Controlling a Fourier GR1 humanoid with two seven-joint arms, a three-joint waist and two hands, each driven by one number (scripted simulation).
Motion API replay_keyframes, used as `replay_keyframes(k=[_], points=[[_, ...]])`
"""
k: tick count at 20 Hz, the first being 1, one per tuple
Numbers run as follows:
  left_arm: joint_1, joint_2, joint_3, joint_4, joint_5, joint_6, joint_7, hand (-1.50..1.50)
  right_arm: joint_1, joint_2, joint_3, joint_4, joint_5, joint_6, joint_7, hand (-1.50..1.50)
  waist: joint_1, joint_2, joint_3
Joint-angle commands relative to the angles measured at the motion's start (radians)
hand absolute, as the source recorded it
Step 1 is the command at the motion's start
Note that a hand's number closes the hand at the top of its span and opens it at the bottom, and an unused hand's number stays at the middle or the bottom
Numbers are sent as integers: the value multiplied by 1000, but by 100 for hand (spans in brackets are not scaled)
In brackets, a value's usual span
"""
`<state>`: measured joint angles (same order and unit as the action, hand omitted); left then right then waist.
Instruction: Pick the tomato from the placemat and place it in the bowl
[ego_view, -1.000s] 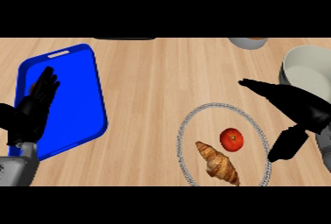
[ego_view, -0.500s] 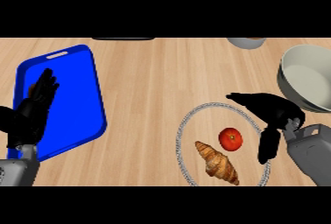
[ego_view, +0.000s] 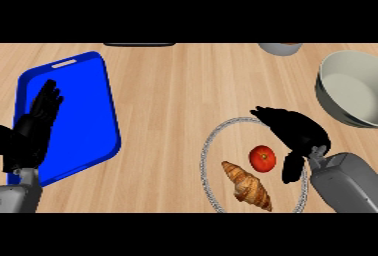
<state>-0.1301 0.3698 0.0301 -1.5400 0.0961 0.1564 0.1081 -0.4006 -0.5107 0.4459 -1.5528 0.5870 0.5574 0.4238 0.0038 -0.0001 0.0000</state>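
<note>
A red tomato (ego_view: 262, 157) lies on a round pale placemat (ego_view: 214, 150) with a beaded rim, at the lower right. A brown croissant (ego_view: 248, 184) lies beside it on the same mat. My right hand (ego_view: 295, 135) hovers over the mat just right of the tomato, fingers spread above it and thumb hanging down at its right side, not touching it. The grey bowl (ego_view: 354, 95) stands at the right edge, above the hand. My left hand (ego_view: 33, 130) rests open at the left edge over the blue tray.
A blue tray (ego_view: 81, 115) lies on the wooden counter at the left. A small grey cup (ego_view: 280, 48) stands at the top right. A dark object (ego_view: 139, 44) shows at the top edge.
My right hand has moved left and down, from beside the bowl to over the placemat next to the tomato. The left hand has stayed put.
</note>
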Motion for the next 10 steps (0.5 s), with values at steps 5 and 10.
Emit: replay_keyframes(k=[5, 10], points=[[-31, -18, 46, 29, -28, -52, -5, 0, 63, 87, -20, 62, 121, 21, -61, -150, -2, 0, 0], [-6, -73, 38, 51, -66, -42, -59, 0, 81, 128, -44, 125, 187, -8, -93, -150, -1, 1, 0]])
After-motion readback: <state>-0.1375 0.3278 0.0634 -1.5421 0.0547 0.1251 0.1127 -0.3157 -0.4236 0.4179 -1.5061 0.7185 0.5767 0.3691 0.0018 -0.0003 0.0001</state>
